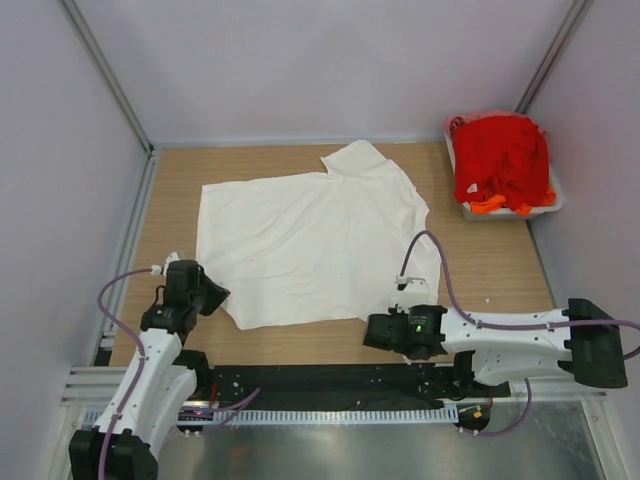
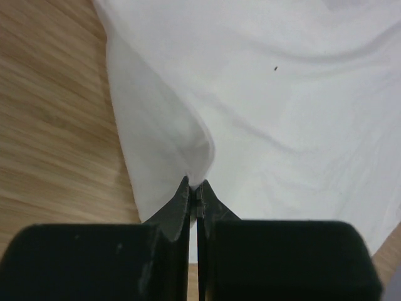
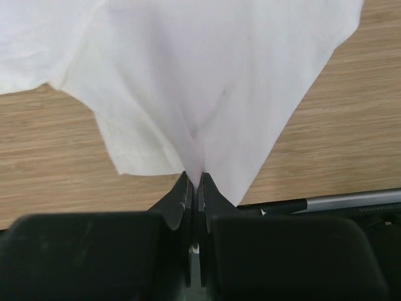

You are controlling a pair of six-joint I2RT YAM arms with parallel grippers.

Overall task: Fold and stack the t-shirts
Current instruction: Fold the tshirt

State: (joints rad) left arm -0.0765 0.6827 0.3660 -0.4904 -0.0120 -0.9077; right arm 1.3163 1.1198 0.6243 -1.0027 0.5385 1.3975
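The large white t-shirt point(image 1: 310, 240) lies spread on the wooden table, one sleeve pointing to the back right. My left gripper point(image 1: 214, 296) is shut on its near left corner; the left wrist view shows the cloth point(image 2: 250, 94) pinched between the closed fingertips point(image 2: 195, 187), with a small black mark on it. My right gripper point(image 1: 371, 330) is shut on its near right edge; the right wrist view shows the cloth point(image 3: 207, 75) drawn into the closed tips point(image 3: 194, 179). Red and orange t-shirts point(image 1: 502, 160) lie heaped in a tub at the back right.
The pale plastic tub point(image 1: 553, 203) stands at the back right against the wall. Metal frame posts rise at the back corners. A black rail point(image 1: 320, 380) runs along the table's near edge, also in the right wrist view point(image 3: 326, 204). Purple cables loop off both arms.
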